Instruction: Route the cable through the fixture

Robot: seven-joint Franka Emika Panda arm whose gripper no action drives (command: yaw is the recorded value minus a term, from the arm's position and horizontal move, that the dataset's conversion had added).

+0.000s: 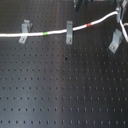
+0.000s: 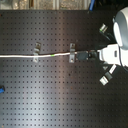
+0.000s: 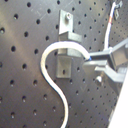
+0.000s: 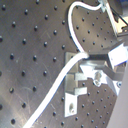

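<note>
The white cable (image 1: 30, 35) runs from the first exterior view's left across the black board, with a green band (image 1: 46, 33) and a red band (image 1: 90, 23), and rises to the top right. The fixture (image 1: 115, 42), a pale slanted tab, stands nearer the camera than that line and is also in the second exterior view (image 2: 106, 76). My gripper (image 3: 92, 59) is shut on the cable (image 3: 47, 60). In both wrist views the cable (image 4: 55, 85) curves over the top of a pale clip (image 3: 64, 67) that looks like the fixture (image 4: 75, 86), just beyond my fingertips (image 4: 89, 54).
The cable passes a slim upright clip (image 1: 69, 31) mid-board and a further clip (image 1: 24, 31) to the left. A fourth clip (image 2: 102, 29) stands beside the white arm (image 2: 119, 35). A small blue object (image 2: 1, 90) lies at the second exterior view's left edge.
</note>
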